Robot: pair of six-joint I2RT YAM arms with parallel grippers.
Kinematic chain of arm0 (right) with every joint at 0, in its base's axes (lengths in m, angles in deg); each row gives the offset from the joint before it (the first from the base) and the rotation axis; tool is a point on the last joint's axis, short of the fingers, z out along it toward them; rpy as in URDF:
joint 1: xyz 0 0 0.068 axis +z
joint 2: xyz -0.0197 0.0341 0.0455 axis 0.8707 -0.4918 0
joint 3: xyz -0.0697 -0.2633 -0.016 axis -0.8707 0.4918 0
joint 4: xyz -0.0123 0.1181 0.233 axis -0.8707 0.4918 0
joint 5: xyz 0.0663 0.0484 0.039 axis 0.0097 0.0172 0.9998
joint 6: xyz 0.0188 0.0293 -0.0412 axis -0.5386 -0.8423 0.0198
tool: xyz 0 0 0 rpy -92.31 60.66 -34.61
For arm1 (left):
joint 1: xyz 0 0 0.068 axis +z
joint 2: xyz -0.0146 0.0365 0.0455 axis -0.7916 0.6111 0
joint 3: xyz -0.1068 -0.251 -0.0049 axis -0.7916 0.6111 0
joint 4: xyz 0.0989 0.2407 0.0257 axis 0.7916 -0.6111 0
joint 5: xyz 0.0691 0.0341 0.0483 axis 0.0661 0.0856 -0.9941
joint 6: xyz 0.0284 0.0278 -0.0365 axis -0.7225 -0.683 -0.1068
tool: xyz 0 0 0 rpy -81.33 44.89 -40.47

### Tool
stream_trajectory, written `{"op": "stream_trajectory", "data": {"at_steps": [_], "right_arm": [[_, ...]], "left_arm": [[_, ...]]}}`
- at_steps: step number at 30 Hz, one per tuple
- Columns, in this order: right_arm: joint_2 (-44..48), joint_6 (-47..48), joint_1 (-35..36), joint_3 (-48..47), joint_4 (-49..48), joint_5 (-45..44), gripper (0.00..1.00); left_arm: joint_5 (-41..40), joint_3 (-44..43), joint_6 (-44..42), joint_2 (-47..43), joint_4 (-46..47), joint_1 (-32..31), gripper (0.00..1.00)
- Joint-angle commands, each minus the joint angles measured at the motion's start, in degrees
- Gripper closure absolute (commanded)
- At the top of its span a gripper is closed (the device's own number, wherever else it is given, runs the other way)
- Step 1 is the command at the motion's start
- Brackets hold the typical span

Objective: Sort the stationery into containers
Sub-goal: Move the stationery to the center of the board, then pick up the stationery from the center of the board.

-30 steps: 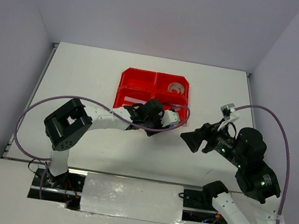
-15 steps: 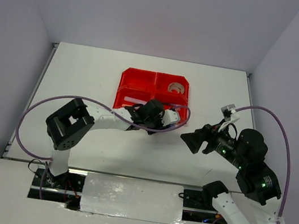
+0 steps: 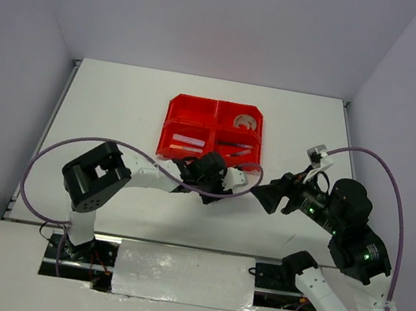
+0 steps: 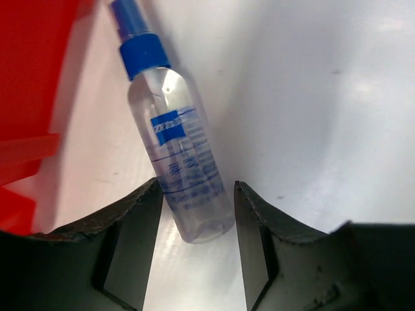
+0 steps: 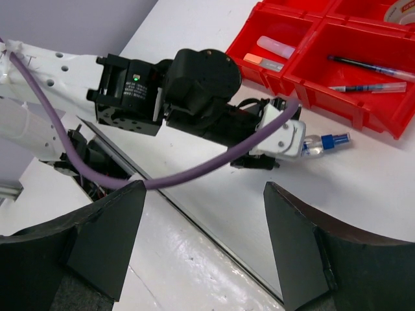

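Left wrist view: the clear bottle (image 4: pixel 185 162) lies flat on the white surface (image 4: pixel 311 97), its clear base between the jaws of the left gripper (image 4: pixel 196 188).
Long axis: it runs from the jaws at lower centre up to the blue cap at the upper left of the frame, leaning left, so the jaws would close across the bottle's width.
Left jaws: parted, one on each side of the base. The left one is at the bottle's edge and a thin strip of surface shows by the right one. This reads as released rather than clenched.
Bottle's place: outside the red bins (image 3: pixel 213 128), just beside their near wall, with the cap pointing toward that wall at the left edge of the wrist frame.
Bins' contents: two pens (image 5: pixel 363 65) share one near compartment and a tape roll (image 3: pixel 244 121) sits in a far one. Pale and orange items lie in the other near compartment.
Right gripper (image 5: pixel 204 194): jaws spread wide with nothing between them, hanging apart at the right of the top view and facing the left arm.
Nearer arm: the left, already astride the bottle.
Next move, as a judgement: close on the base, lift, and carry the bottle over the wall into a compartment.
Risk: a grip this low on a round, slanted bottle may let the cap end swing.
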Motion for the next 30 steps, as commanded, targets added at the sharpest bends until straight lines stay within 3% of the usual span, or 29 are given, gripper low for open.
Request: {"op": "stream_trajectory", "data": {"at_steps": [1,12,18,30], "right_arm": [[0.4,0.3,0.3,-1.3,-2.2,1.0,0.19],[0.8,0.5,0.3,-1.6,-1.6,0.8,0.19],[1.2,0.9,0.3,-1.8,-1.0,0.6,0.19],[1.3,1.6,0.3,-2.4,-0.2,0.0,0.19]], "left_arm": [[2.6,1.6,2.3,-1.3,-0.1,-1.7,0.39],[-1.7,-6.5,9.6,3.0,-3.0,-2.5,0.34],[2.1,-12.3,11.1,5.1,-5.5,-3.8,0.32],[1.1,-13.8,10.9,9.7,-7.6,-4.7,0.4]]}}
